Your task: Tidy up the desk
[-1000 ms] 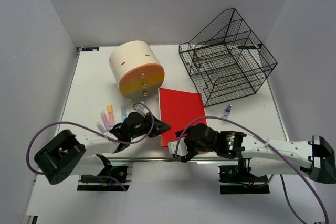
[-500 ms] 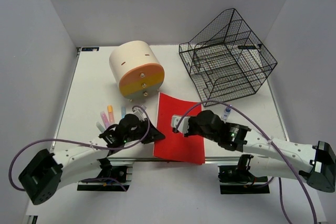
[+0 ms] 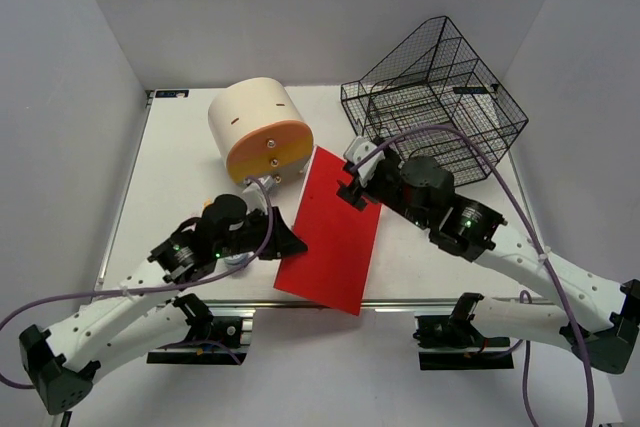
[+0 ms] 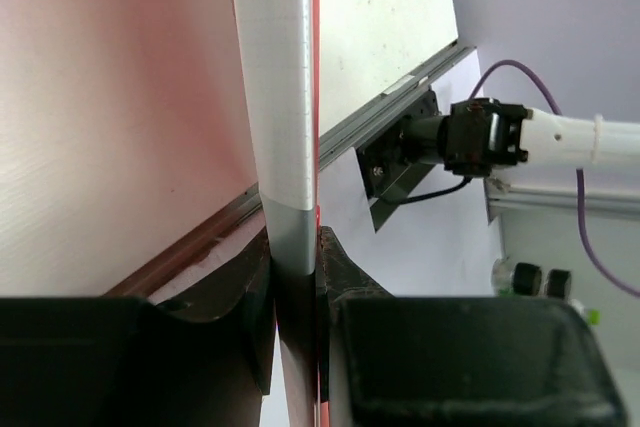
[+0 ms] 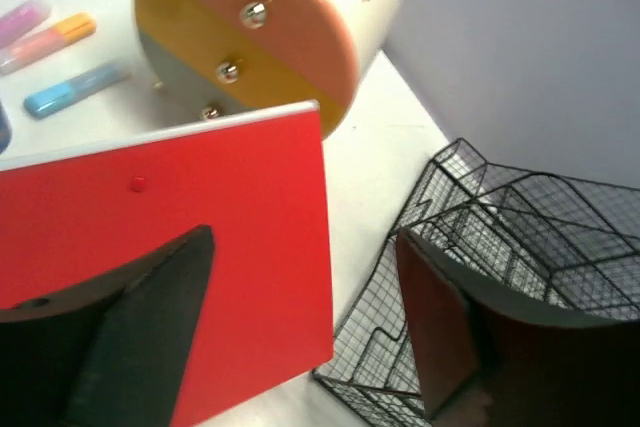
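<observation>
Our left gripper (image 3: 283, 243) is clamped narrow on the near left edge of the red folder (image 3: 330, 232). In the left wrist view the two fingers pinch its thin edge, red cover on one side and a pale strip on the other. The folder seems to sit tilted rather than flat on the surface (image 3: 170, 162), and we judge this edge grip is there to carry it and keep it from sagging.

Our right gripper (image 3: 356, 187) stands wide with nothing between its fingers. It hangs at the folder's far corner, between the cream drawer box (image 3: 258, 130) and the black wire-mesh tray rack (image 3: 440, 112). We take this as lining up to grip that corner or steer it toward the rack, where a flat folder would belong.

The surface runs under both arms, from the rail at the near edge to the back wall. Coloured markers (image 5: 60, 52) lie loose on it beside the drawer box.
</observation>
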{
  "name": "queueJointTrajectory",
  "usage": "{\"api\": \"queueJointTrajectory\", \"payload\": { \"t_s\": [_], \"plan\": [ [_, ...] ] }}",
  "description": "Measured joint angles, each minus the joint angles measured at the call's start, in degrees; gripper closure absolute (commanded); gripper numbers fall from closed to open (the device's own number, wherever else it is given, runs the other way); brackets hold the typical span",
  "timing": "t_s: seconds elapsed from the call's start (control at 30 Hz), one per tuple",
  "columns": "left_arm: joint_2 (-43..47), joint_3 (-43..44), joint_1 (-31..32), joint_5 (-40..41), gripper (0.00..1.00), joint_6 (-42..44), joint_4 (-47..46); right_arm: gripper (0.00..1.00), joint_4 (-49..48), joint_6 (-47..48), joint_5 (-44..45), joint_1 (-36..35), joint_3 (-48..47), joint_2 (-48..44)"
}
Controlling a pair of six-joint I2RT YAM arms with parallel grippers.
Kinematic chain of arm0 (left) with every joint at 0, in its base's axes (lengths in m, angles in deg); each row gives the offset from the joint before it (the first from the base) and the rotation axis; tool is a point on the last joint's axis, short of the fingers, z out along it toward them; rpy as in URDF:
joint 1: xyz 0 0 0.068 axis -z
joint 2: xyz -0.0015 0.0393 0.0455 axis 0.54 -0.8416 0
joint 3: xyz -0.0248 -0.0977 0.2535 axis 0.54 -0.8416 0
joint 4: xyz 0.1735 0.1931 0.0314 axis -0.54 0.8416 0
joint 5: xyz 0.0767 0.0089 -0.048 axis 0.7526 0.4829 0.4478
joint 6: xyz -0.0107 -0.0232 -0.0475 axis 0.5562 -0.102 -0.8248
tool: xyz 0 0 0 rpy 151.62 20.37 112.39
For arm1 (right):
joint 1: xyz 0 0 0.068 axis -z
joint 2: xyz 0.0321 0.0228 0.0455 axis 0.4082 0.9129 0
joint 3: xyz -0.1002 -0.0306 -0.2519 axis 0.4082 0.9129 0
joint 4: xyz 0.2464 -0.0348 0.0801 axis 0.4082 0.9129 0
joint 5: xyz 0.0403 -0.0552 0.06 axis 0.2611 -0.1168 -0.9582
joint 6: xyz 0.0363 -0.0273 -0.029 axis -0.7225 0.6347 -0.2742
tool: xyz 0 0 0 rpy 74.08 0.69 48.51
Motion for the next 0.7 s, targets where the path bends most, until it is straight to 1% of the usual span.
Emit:
{"api": "queueJointTrajectory", "payload": {
  "t_s": [0.07,0.17,0.33,0.53,0.7],
  "plan": [
    [1.2,3.9,0.1,0.8,1.00,2.2,3.9,0.18,0.9,-1.8,0.6,1.1,-2.8,1.1],
    [2.4,9.4,0.1,2.2,1.00,5.1,7.2,0.15,3.8,-5.3,-0.3,3.5,-10.8,4.3],
    [1.4,16.7,-0.4,3.8,1.00,10.5,9.3,0.14,6.8,-11.1,-6.3,8.6,-24.0,8.5],
    [-4.9,26.3,-0.5,5.5,1.00,17.1,12.2,0.14,11.1,-18.3,-14.8,16.2,-35.0,13.4],
    [-10.1,34.3,-0.7,8.1,1.00,21.2,13.8,0.13,13.2,-26.1,-18.8,24.2,-43.2,19.1]
  ]
}}
